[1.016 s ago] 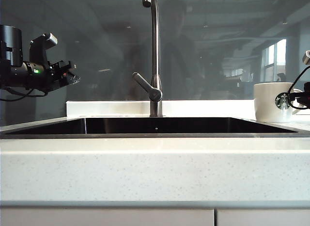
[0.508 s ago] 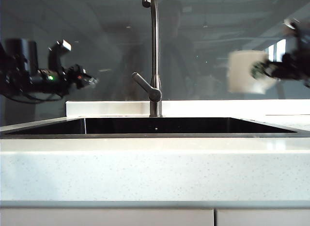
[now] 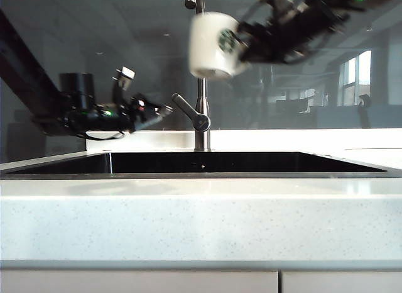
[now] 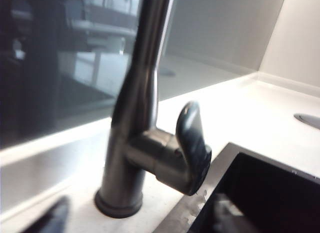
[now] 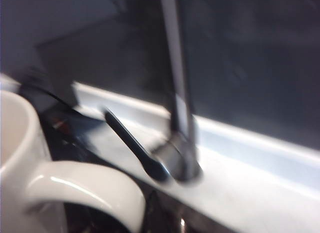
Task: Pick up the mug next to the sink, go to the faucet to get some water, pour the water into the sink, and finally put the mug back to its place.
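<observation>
Pale speckled stone forms the tabletop [image 3: 201, 217], with a dark glass wall behind it mirroring an office interior. Set into the tabletop is the wide rectangular sink [image 3: 201, 162], dark and glossy inside with a thin metal rim. At the middle of the sink's back edge stands the tall, slim brushed-steel faucet [image 3: 201, 110], its single lever handle [image 3: 186, 109] angled out toward the tabletop's left end.

High above the sink, the right tool [image 3: 254, 44] carries the white ceramic mug with a round green logo [image 3: 215, 44]. The mug hangs in the air in front of the faucet's neck, close under the spout, blurred and roughly upright with its logo facing the exterior camera. From the right wrist camera the mug's rim and white loop handle [image 5: 87, 188] fill the near corner, with the faucet's base and lever beyond; the tool is clenched on the mug at the handle side.

Over the sink's left part, the left tool [image 3: 160, 112] reaches level toward the lever, its tip just beside the lever's end. Its jaws look spread, and nothing is in them. From the left wrist camera the lever [image 4: 192, 143] and faucet column loom close; only blurred dark finger tips [image 4: 47, 220] show.
</observation>
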